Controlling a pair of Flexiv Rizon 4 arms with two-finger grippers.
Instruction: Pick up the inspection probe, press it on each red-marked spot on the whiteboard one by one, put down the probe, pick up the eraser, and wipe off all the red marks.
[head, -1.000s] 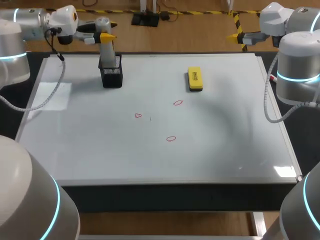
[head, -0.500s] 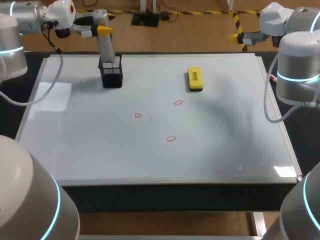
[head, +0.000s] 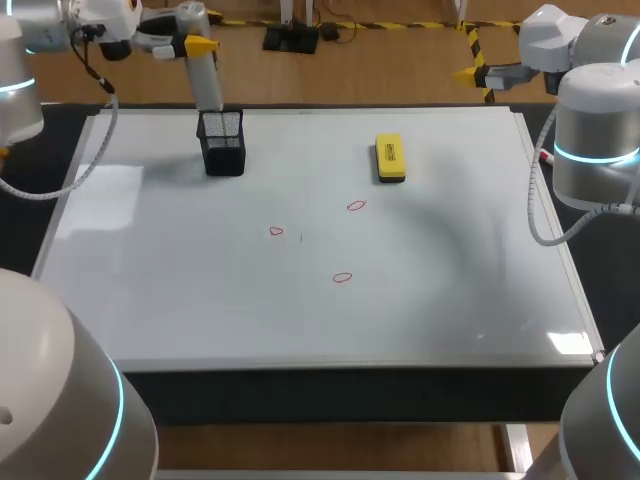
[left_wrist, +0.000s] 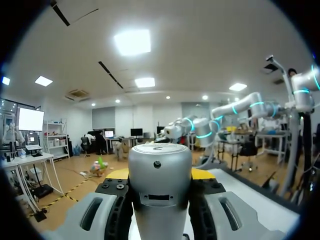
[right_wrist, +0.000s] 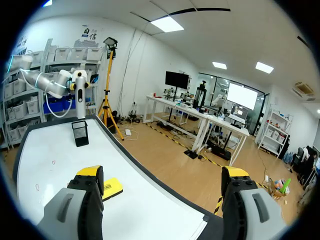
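head view: the whiteboard tabletop (head: 450, 300) carries three red marks (head: 343, 278). the left gripper (head: 195, 45) clamps the upright probe (head: 207, 85) above the holder (head: 222, 145); the marks lie robot-ward of it. left wrist view: both fingers grip the probe. right wrist view: right gripper (right_wrist: 162, 175) spread wide, empty.

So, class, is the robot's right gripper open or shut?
Open. In the right wrist view, the right gripper has its two yellow-tipped fingers far apart, with nothing held between them.
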